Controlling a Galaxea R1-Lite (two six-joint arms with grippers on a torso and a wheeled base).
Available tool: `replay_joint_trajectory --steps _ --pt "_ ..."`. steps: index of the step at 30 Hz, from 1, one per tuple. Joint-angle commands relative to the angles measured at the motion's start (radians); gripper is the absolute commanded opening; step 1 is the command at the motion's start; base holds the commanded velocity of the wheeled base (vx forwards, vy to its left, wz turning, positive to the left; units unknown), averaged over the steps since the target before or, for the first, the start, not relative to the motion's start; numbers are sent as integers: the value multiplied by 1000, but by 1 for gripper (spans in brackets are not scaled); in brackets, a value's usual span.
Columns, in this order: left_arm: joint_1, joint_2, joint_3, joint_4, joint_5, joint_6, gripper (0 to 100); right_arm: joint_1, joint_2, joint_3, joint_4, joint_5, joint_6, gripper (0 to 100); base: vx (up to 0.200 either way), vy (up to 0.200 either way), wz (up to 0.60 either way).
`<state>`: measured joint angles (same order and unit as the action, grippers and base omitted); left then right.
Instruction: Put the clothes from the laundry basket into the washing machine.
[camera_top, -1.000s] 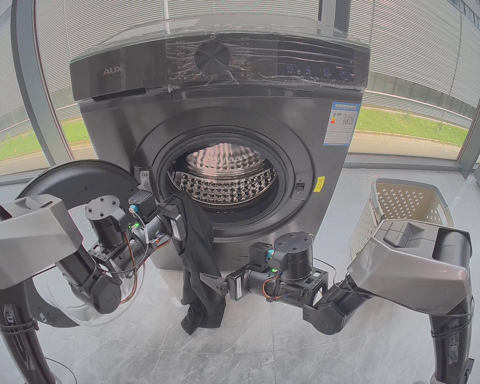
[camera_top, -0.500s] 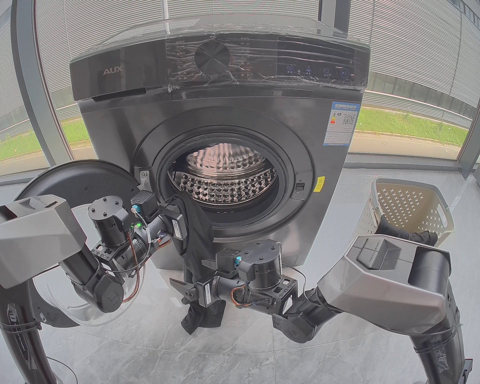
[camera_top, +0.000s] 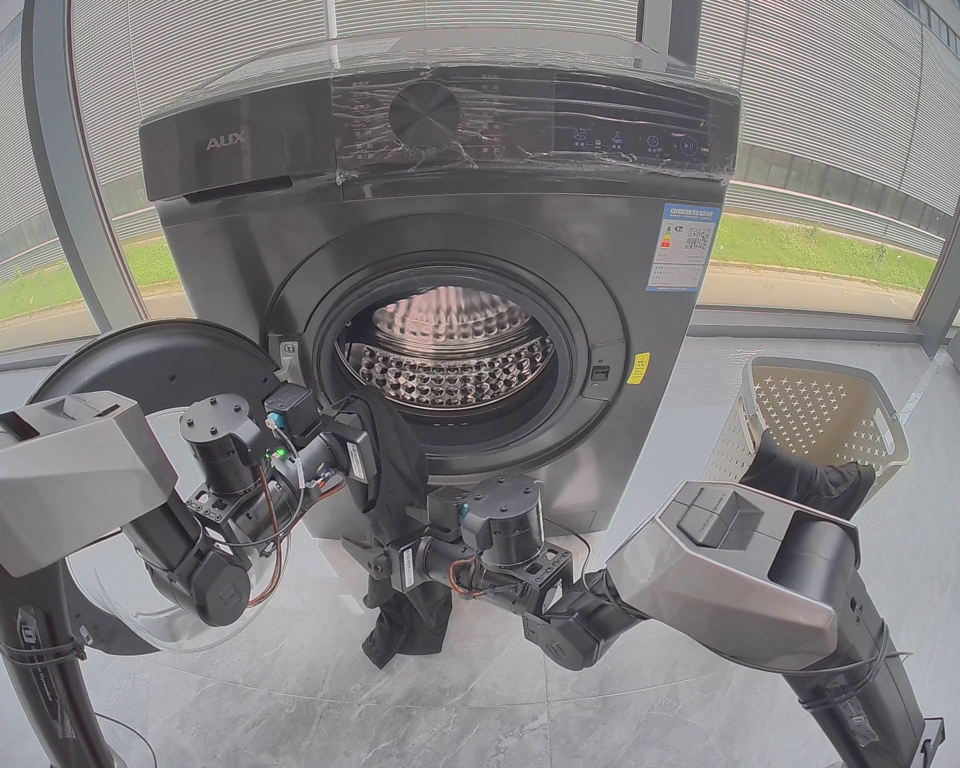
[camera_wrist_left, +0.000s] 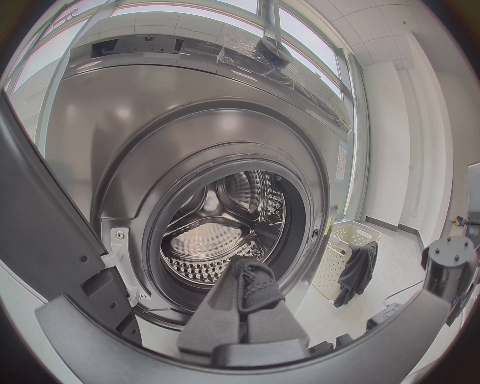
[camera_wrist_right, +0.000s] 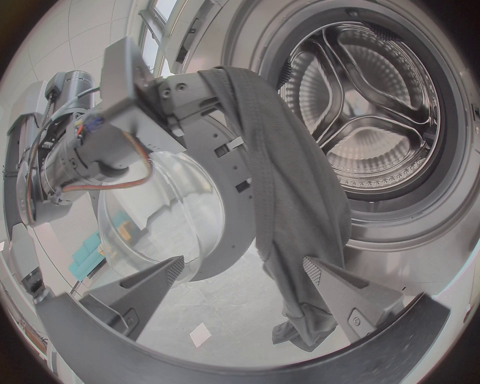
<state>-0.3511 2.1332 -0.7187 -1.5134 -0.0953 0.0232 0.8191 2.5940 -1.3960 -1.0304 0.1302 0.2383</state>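
A black garment hangs from my left gripper, which is shut on its top edge just left of the washing machine's open drum; its lower end reaches the floor. In the left wrist view the shut gripper pinches a fold of black cloth before the drum. My right gripper is open, low beside the garment's lower part; in the right wrist view the garment hangs just beyond the spread gripper.
The round door stands swung open at the left. A white laundry basket sits on the floor at the right with another dark garment draped over its rim. Grey tiled floor lies in front.
My right arm has swung left, bringing its open gripper from right of the hanging garment up to its lower part. The left gripper has barely moved.
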Motion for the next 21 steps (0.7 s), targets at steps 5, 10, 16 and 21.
replay_joint_trajectory --steps 5,10,16,21 --pt "-2 -7 -10 -1 0 0 0 -35 46 -46 9 -18 -1 100 0 0 0" --pt "0 -7 -8 -1 0 0 0 -31 72 -66 7 -21 -2 100 0 0 0" --pt "-2 -7 -8 -1 -1 0 0 -28 101 -84 9 -26 -2 100 0 0 0" --pt "-2 -7 -8 -1 -1 -2 0 -38 144 -133 18 -57 -4 100 0 0 0"
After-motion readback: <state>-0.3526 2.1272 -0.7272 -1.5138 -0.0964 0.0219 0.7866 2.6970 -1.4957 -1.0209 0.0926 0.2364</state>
